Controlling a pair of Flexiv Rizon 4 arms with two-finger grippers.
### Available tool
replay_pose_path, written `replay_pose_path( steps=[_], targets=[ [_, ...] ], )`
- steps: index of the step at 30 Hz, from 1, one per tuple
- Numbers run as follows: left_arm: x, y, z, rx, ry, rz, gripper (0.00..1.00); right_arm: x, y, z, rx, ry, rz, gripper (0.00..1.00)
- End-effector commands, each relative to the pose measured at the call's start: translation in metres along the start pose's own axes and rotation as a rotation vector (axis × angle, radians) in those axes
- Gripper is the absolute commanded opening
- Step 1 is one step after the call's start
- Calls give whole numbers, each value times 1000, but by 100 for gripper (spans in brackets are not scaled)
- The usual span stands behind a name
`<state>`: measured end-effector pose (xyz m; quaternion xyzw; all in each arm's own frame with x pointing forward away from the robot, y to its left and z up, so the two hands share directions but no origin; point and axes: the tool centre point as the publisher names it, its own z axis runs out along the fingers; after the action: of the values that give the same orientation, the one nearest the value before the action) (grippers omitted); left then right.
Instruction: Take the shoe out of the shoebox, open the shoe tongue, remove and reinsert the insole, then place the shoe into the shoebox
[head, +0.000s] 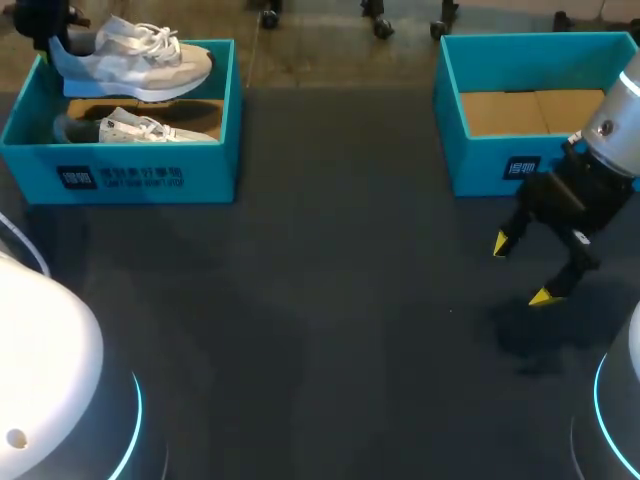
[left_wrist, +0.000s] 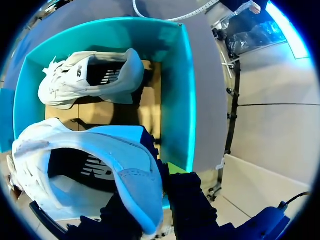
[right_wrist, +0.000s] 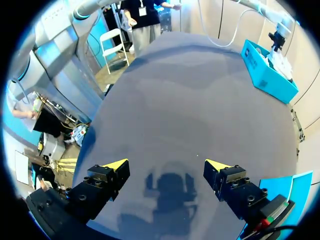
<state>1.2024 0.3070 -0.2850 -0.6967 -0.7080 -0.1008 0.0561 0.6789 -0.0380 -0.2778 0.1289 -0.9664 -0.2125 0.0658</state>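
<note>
Presently, the left gripper is seen at the far left of the table, clamped on the heel of the raised shoe. This white and pale grey shoe is held level above the far part of the left shoebox, sole downward and toe to the right. In the left wrist view the heel of the raised shoe is gripped between the dark fingers of the left gripper, one on each side; one yellow tip shows beside the heel. A second shoe, of matching colour, is recorded lying on the cardboard floor inside the same teal box, toward its near wall. From the left wrist it is seen beyond the held shoe, resting on its sole. A right shoebox, also teal, stands at the far right of the table, well apart from the left one, with its brown cardboard floor exposed. The right gripper hangs above the bare dark table just in front of that box's near wall. Its fingers are spread wide and nothing is held between them, which the right wrist view confirms, only table surface and the gripper's shadow lying between the two yellow tips.
</note>
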Motion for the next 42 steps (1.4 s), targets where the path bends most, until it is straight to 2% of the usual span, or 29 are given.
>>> replay_pose_path(
  steps=[1,15,26,33,42],
  targets=[
    [0,2,5,35,-5,8,0,0,0,1,3,0,0,100],
    [2,1,2,36,-5,11,0,0,0,1,3,0,0,100],
    [-14,10,24,20,19,-34,0,0,0,1,3,0,0,100],
    [-19,16,46,56,20,-65,0,0,0,1,3,0,0,100],
    [-23,4,58,56,39,-66,0,0,0,1,3,0,0,100]
  ],
)
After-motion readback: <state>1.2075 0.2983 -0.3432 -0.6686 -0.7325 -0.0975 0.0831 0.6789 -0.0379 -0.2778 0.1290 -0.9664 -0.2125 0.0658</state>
